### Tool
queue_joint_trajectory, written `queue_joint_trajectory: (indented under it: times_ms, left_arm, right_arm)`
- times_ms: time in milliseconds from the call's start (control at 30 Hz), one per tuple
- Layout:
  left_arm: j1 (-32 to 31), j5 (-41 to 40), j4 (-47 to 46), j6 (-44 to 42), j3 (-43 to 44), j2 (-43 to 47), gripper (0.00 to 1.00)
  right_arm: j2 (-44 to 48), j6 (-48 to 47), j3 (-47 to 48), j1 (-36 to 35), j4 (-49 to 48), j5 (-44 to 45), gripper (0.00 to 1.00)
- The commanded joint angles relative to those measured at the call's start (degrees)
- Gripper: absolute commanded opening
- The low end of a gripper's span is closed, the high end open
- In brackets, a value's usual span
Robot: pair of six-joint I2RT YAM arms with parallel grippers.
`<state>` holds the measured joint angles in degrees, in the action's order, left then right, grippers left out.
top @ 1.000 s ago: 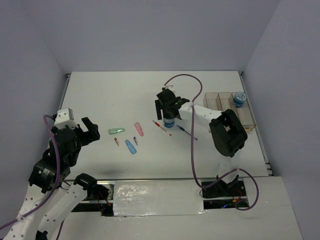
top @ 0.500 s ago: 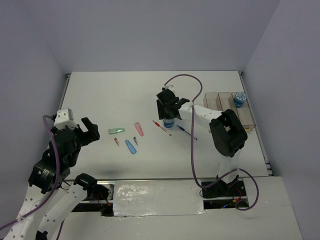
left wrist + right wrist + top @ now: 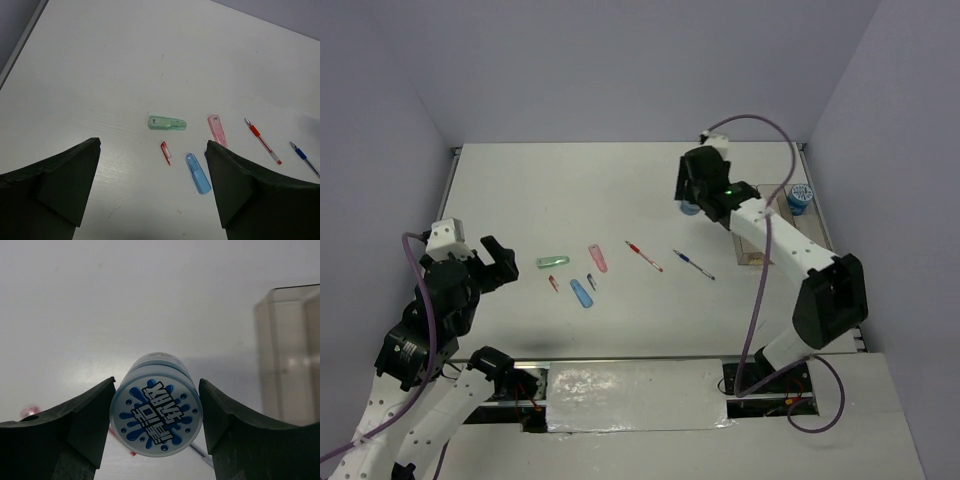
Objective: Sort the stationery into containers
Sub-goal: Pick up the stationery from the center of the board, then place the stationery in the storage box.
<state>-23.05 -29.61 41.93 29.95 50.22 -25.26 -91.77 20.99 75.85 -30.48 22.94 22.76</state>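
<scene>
Held thing: a blue-and-white roll (image 3: 156,412), its round printed end facing the wrist camera, so its axis runs along the fingers.
Right gripper (image 3: 691,203): closed onto the roll's sides, one finger on each side, carrying it above the table (image 3: 520,190).
Key relation: the bins (image 3: 817,238) lie to the right of the held roll; the leftmost bin is the closest, and its corner shows at the right edge of the wrist view.
Bin axis: each bin runs far-to-near, so the roll should fit anywhere along its length.
Right arm pose: stretched forward and up, the wrist level with the bins' far end, the forearm crossing over them.
Second roll (image 3: 800,195): in the rightmost bin, at its far end.
Loose stationery: the red pen (image 3: 643,255) and blue pen (image 3: 693,264) lie left of the bins; the green piece (image 3: 552,262), pink piece (image 3: 597,258) and blue piece (image 3: 581,292) lie farther left.
Left gripper (image 3: 500,262): spread wide, empty, farthest from the bins, facing the small pieces.
Nearer arm: the right, by my judgement.
</scene>
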Motion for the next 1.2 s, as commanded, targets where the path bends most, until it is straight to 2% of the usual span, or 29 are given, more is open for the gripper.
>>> queue_joint_trajectory:
  times_ms: [0,133,233,400,500,633,833,1167]
  left_arm:
    - [-0.24,0.78,-2.47,-1.3,-0.29,0.47,0.99]
    - [-0.33,1.04,-2.56,-1.3,-0.21,0.56,0.99]
    - [-0.42,0.52,-2.38,-1.22,-0.29,1.26,0.99]
    - [-0.42,0.78,-2.56,-1.39,-0.38,1.26,0.99]
    - [-0.42,1.48,-2.73,-1.65,-0.29,0.04,0.99]
    - [-0.86,2.01,-2.82,-1.83,-0.21,-0.41,0.99]
    - [-1.47,1.66,-2.82,-1.65,-0.38,0.73,0.99]
    - [-1.65,2.27,-3.0,-1.92,-0.38,1.08,0.99]
  right_arm:
    - [6.33,0.8,-2.81,6.47,-2.2,8.24,0.0]
    - [6.6,1.68,-2.73,16.82,1.31,21.66,0.0]
    - [6.42,2.73,-3.51,23.86,2.38,25.82,0.0]
    - [5.55,5.63,-4.05,29.86,2.72,30.49,0.0]
    - [4.59,6.25,-5.98,32.14,-1.04,34.8,0.0]
    - [0.28,6.96,-3.53,35.31,-0.27,35.51,0.0]
    - [-2.71,4.14,-2.82,38.47,-4.22,29.89,0.0]
    - [-6.67,3.35,-0.45,39.18,-4.48,24.53,0.0]
